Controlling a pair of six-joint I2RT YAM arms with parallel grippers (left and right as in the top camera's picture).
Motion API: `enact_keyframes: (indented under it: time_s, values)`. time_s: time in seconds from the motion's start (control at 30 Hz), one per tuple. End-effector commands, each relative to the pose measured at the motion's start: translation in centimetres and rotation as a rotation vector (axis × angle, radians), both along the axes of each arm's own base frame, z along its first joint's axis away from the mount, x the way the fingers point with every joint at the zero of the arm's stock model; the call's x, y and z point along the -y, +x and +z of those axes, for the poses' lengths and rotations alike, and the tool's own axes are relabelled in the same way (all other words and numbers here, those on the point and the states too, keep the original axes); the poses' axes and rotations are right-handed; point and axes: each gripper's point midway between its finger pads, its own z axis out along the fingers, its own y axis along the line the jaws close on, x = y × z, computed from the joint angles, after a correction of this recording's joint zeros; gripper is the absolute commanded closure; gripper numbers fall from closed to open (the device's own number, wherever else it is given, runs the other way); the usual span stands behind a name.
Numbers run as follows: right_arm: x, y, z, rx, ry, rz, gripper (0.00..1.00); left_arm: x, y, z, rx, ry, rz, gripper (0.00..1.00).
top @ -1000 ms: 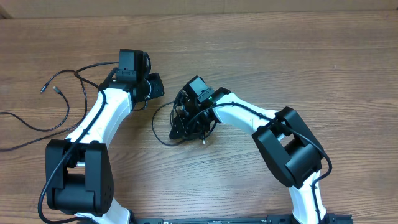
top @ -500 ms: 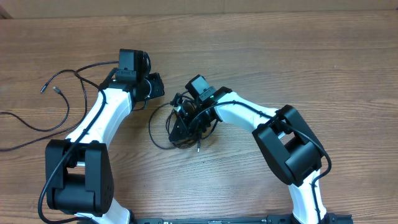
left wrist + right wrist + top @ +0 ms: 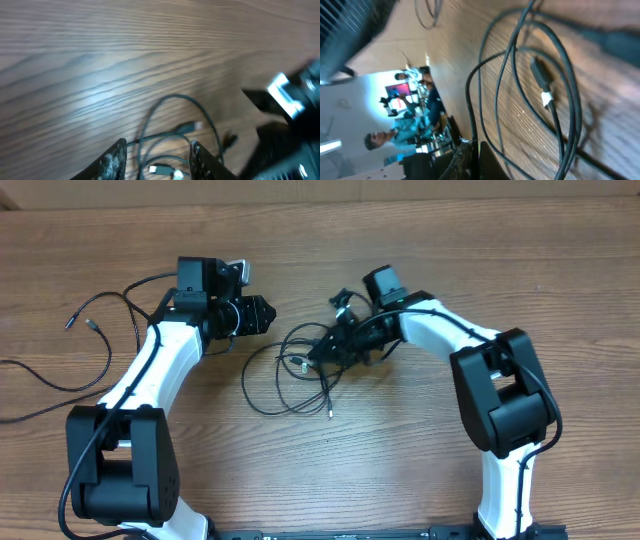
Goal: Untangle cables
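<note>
Several cables (image 3: pixel 300 363), loops elongated left-right.

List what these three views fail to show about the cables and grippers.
Right wrist: right gripper cut off by the bottom edge; which strand of the cables it pinches is unclear.
Overhead: that grip is hard to make out among the black cables.
Left wrist: motion blur smears the plugs; left gripper cropped at the bottom edge.

You see your left gripper (image 3: pixel 157 162) low in frame, its 2 fingertips apart. Black cables (image 3: pixel 176 97) loop on the wooden table (image 3: pixel 100 60) between them. A blurred black shape (image 3: pixel 295 140) fills the right edge.
</note>
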Motion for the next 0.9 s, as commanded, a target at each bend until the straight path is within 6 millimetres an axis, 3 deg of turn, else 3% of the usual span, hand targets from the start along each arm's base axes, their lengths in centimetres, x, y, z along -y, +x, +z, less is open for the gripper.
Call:
enact_keyframes:
  time_s: [0.0,0.1,0.23,0.37,0.57,0.67,0.87]
  values:
    - [-0.2,0.1,1.7,-0.004,0.124,0.028,0.96,1.3,-0.6,0.8,0.044,-0.077,-0.128,0.57]
    - [0.1,1.1,3.2,0.024,0.207,0.029,0.96,1.3,-0.6,0.9,0.048,-0.086,-0.135,0.53]
    - [0.5,2.3,3.5,0.012,0.210,-0.011,0.96,2.7,-1.4,1.9,0.093,-0.150,-0.244,0.43]
    - [1.0,3.7,3.2,-0.027,0.167,-0.082,0.96,3.2,-1.9,2.3,0.125,-0.165,-0.306,0.47]
    - [2.4,6.2,0.9,-0.129,0.014,-0.270,0.96,2.6,-1.7,1.6,0.108,-0.117,-0.278,0.46]
    - [2.7,7.1,0.4,-0.127,-0.022,-0.323,0.96,2.6,-1.8,1.5,0.104,-0.117,-0.279,0.54]
    - [2.1,9.5,2.1,-0.109,0.039,-0.399,0.96,2.6,-2.1,1.4,0.093,-0.119,-0.285,0.56]
